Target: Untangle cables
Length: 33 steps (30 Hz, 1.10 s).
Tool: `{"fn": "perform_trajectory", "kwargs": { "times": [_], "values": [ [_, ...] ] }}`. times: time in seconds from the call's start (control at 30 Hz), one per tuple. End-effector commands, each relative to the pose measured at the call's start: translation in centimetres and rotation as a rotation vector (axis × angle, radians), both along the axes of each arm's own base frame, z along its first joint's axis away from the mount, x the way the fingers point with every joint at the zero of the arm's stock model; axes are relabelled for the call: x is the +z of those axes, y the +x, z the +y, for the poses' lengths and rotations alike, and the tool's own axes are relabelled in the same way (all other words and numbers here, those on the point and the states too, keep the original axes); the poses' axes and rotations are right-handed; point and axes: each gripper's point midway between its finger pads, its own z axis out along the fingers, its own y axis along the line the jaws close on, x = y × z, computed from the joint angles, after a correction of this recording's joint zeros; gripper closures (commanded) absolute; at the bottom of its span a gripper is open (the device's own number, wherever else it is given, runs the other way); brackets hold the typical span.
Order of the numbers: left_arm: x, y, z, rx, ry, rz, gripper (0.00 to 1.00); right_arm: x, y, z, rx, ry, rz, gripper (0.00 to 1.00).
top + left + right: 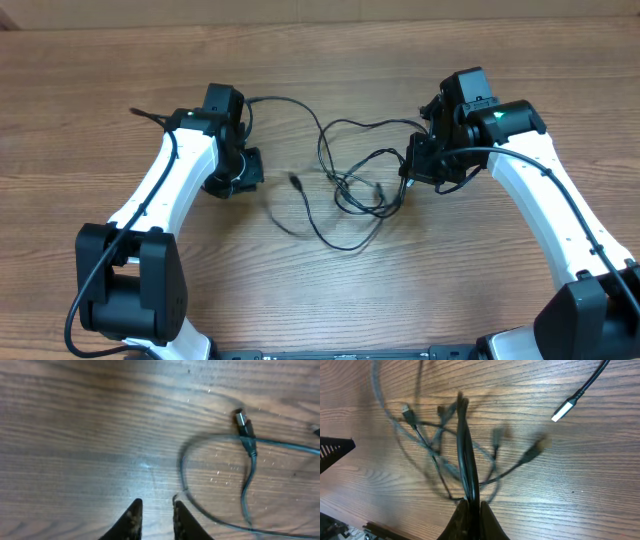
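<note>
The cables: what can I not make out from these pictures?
Overhead: crossings in the cables are too small to order.
Right wrist: strands in the right gripper are blurred; the number held is unclear.
Left wrist: the plugged cord is cut off by the right and bottom edges.

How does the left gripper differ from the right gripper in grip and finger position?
The left gripper stands slightly open, with nothing in the gap; the right gripper is shut on the cables. Beside the left gripper a cord passes ungripped; from the right gripper several strands run out between the closed fingertips. Both hang over the wooden table.
</note>
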Motion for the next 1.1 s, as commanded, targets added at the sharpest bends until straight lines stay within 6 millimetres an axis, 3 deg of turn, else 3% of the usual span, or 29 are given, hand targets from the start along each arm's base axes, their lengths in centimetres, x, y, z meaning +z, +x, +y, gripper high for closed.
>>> {"fn": "perform_trajectory", "kwargs": {
  "times": [0.0,0.1,0.2,0.3,0.47,0.7,0.93,1.03,1.07],
  "values": [
    [1.1,0.2,0.3,0.024,0.0,-0.016,0.74,0.7,0.7,-0.2,-0.029,0.004,-0.018,0.96],
    [1.2,-0.3,-1.0,0.017,-0.072,0.008,0.59,0.8,1.1,-0.1,-0.052,0.012,-0.026,0.96],
    [2.1,-0.8,-4.2,-0.04,-0.263,0.025,0.51,0.9,1.5,0.2,-0.051,0.019,-0.046,0.96],
    [3.3,-1.1,-6.9,-0.09,-0.408,0.029,0.33,1.0,1.6,0.7,-0.066,0.028,-0.043,0.96],
    [3.1,-1.6,-7.9,-0.125,-0.386,0.035,0.08,1.1,1.5,1.8,-0.051,0.041,-0.052,0.96],
    [2.7,-2.2,-8.4,-0.158,-0.345,0.04,0.1,1.1,0.9,3.3,-0.008,0.046,-0.056,0.96],
    [3.1,1.3,-9.2,-0.191,-0.341,-0.119,0.53,0.3,-2.0,2.8,0.003,0.004,0.064,0.91],
    [3.5,2.3,-10.1,-0.209,-0.353,-0.172,0.56,-0.3,-2.3,1.4,-0.014,-0.079,0.075,0.89],
    [3.6,2.5,-10.5,-0.22,-0.356,-0.186,0.5,-0.5,-2.2,0.8,-0.021,-0.113,0.07,0.83]
  ]
}}
